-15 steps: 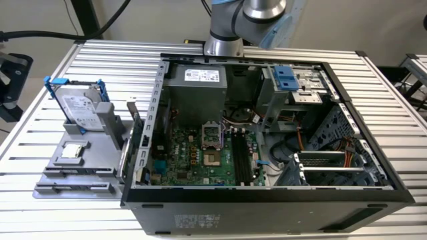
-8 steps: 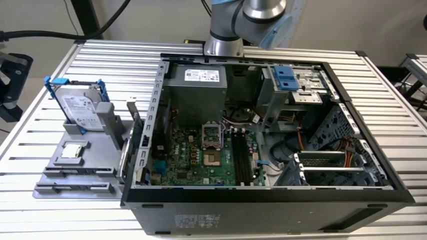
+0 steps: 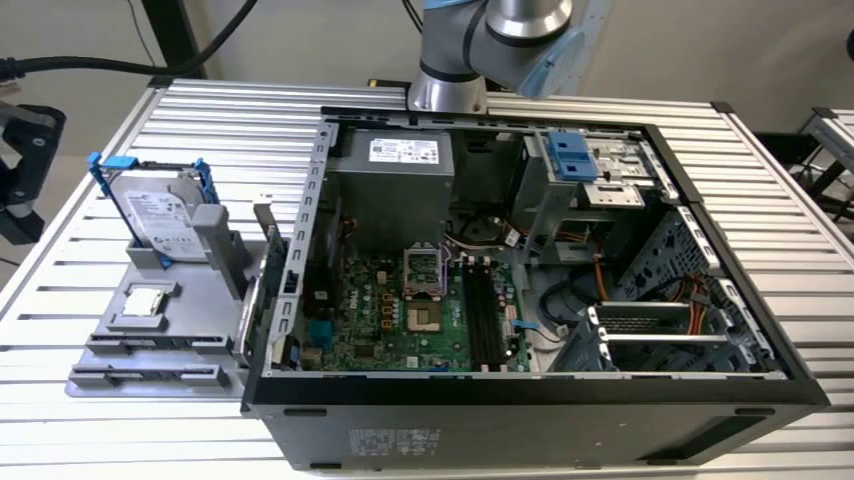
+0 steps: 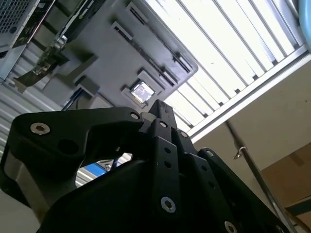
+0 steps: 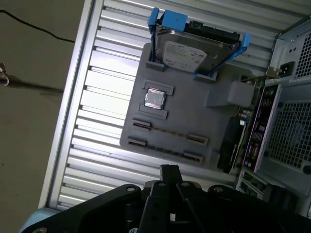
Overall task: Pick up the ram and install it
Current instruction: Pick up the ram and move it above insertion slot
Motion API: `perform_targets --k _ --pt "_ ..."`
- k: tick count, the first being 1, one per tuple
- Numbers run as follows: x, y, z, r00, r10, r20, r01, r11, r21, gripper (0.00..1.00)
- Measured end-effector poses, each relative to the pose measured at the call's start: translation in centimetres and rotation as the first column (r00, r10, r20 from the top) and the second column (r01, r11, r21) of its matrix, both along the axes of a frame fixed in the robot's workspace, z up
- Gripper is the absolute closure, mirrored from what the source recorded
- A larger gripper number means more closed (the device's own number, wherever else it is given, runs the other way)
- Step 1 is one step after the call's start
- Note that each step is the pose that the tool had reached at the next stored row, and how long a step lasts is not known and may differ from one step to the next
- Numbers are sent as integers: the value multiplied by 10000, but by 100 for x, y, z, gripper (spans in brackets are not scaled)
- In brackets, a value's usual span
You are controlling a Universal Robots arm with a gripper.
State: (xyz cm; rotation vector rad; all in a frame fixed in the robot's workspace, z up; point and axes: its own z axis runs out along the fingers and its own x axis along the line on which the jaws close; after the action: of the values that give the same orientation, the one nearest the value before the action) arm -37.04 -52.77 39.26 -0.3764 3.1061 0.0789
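Black gripper (image 5: 169, 170) up close, pincer pinched together on nothing, hanging above the grey plastic tray (image 5: 194, 119). Ram (image 5: 168, 132) (thin dark strip, on edge) sits between that tray's clips, near the square silver chip (image 5: 154, 99). Arm (image 3: 514, 30) stands behind the open metal case (image 3: 534, 420).

This is a robotics lab or test workshop rather than a home or office: a grey-and-blue industrial robot arm (image 3: 494, 40) with a black claw (image 5: 168, 171) rises at the far edge of a surface (image 3: 801, 250) built of ribbed aluminium slats. On it stand an opened computer case (image 3: 507, 430) with its green motherboard (image 3: 374, 330) bare and a grey fixture tray (image 5: 184, 121) propping a hard drive (image 3: 160, 220), while thick black cables (image 3: 80, 65) trail behind.
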Motion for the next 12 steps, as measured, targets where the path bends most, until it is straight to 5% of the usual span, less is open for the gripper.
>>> perform_targets --k 6,12 --pt "0 0 0 9974 726 0 -726 9974 0 100" --pt "0 0 0 9875 1578 0 -1578 9875 0 100"
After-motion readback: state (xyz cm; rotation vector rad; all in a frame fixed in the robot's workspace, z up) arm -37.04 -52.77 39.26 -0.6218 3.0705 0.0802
